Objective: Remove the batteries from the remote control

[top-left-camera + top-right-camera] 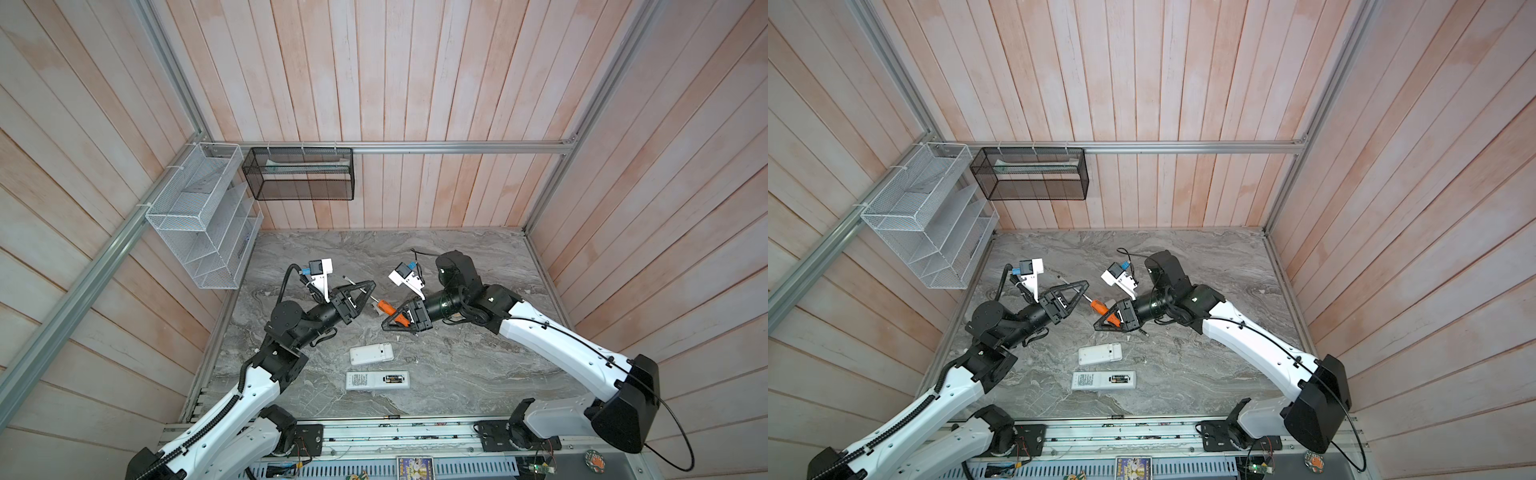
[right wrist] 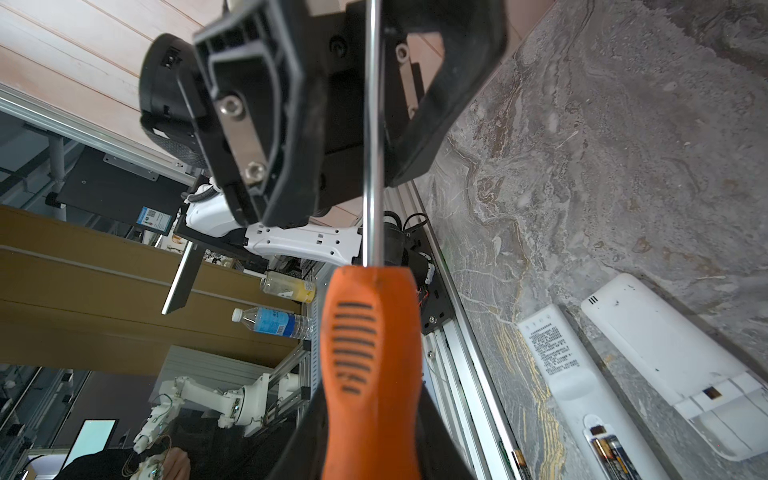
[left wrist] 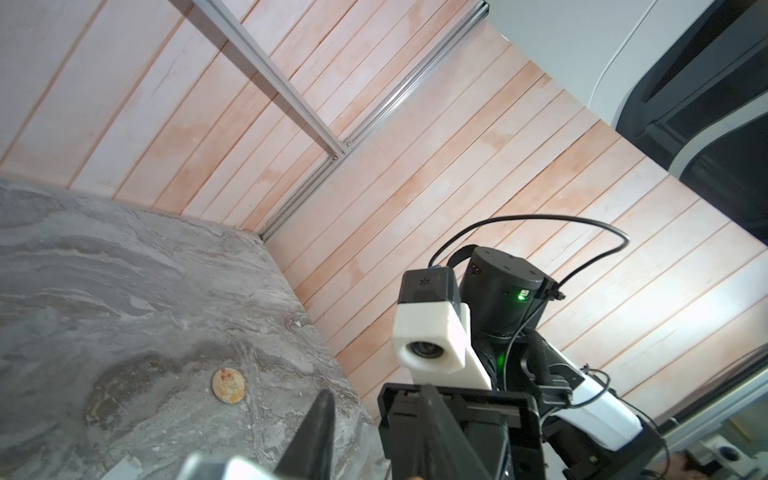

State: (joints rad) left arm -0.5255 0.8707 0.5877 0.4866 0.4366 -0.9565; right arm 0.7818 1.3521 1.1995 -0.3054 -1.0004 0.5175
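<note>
Our arms lean together: right gripper [image 1: 386, 325] clamps the screwdriver [image 1: 385, 308] handle; left gripper [image 1: 371, 286] flanks its shaft, grip unclear; print on the remote [image 1: 361, 380] illegible.

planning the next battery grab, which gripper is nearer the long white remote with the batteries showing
Right. The right gripper, holding the orange-handled screwdriver, hangs just beyond the long white remote; the left gripper is farther back and slightly left.

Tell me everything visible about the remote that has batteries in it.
This remote is white plastic, lying flat, back up, on the table near its front edge. Printed text covers one half; the open bay at the other end holds two batteries side by side. Nothing else touches it; the other remote lies apart.
</note>
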